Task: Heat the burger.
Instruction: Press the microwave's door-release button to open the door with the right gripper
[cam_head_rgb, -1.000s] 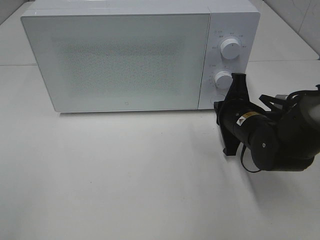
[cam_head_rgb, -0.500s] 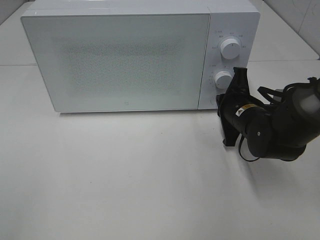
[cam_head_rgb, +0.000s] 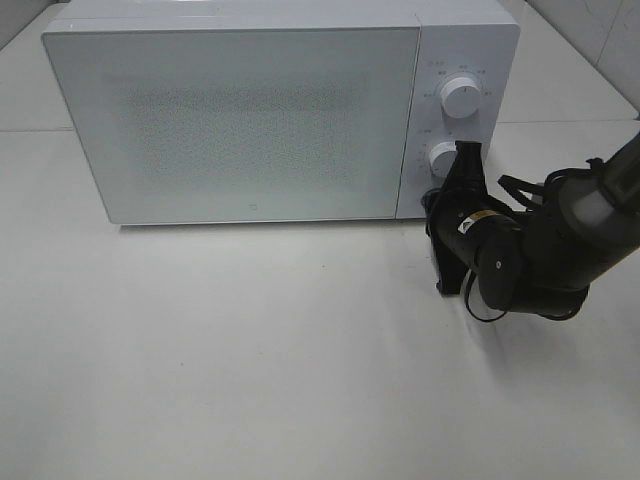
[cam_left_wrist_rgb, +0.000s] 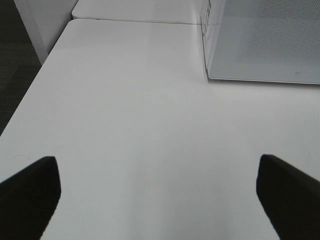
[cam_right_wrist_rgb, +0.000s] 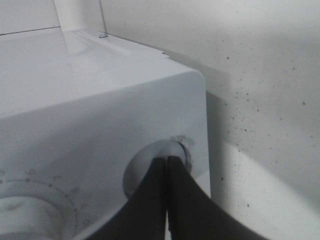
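Pressed together, the right pincer (cam_right_wrist_rgb: 166, 161) meets the round white button (cam_right_wrist_rgb: 139, 175) under the 2 dials (cam_head_rgb: 460, 97) of the boxy white microwave (cam_head_rgb: 250, 120); press straight in, centred, lest the tips slide off. The left pincer (cam_left_wrist_rgb: 159, 192) hangs spread above the white table (cam_left_wrist_rgb: 125, 100). The burger shows in no view.

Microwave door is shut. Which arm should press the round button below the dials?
Right. The right gripper, shut, has its tips at the round button on the microwave panel. The left gripper hangs open over the table, near the microwave's opposite end.
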